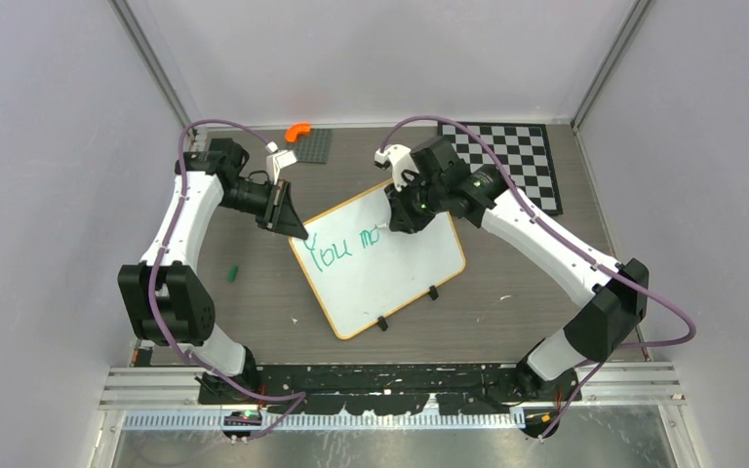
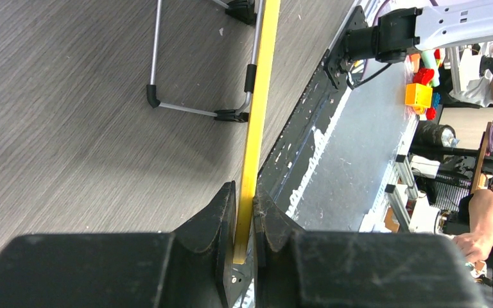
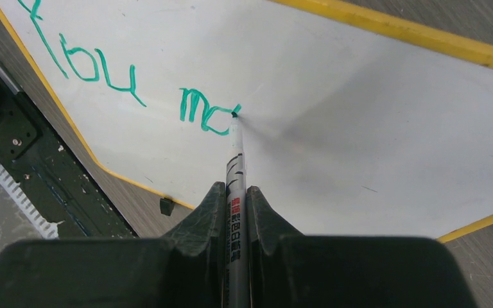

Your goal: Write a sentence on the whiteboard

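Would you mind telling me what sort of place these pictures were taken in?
Probably a robotics lab test cell: two white-and-black robot arms bolted at a grey wood-grain table, plain grey enclosure walls, and colourful toy blocks amid clutter beyond.

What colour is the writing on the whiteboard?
Green. The writing on the whiteboard shows best in the right wrist view.

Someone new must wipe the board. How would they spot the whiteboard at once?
At the middle of the grey table sits the whiteboard. Unlike the chequered board at the far right, it is plain white with a yellow rim and green writing.
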Controlling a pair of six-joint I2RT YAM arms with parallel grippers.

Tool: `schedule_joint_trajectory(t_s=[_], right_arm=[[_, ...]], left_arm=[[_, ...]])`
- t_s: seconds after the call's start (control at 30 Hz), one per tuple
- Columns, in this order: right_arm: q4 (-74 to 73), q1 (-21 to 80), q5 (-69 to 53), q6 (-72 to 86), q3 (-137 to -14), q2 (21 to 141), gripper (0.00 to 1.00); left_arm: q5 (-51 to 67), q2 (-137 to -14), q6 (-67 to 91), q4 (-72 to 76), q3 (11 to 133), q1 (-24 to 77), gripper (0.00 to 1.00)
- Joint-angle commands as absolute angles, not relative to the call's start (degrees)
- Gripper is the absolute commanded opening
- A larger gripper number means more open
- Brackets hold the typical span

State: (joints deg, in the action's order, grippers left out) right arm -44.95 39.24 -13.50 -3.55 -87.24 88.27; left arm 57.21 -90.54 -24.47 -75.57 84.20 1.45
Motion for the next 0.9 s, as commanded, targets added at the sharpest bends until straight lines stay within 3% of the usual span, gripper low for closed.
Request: schedule_joint_trajectory(t_s=[0.0,0.87], right_arm=[[-43.28,39.09,-13.28,-3.89,-85.02,87.16,0.00],[-46.68,38.20,-12.94,-5.63,-90.51,86.35,0.00]], left_arm=[[55.94,-91.22,-24.08,-74.58,85.17,2.73,0.00],[55.99,-90.99,-24.48,-74.81,85.17,2.96,0.00]])
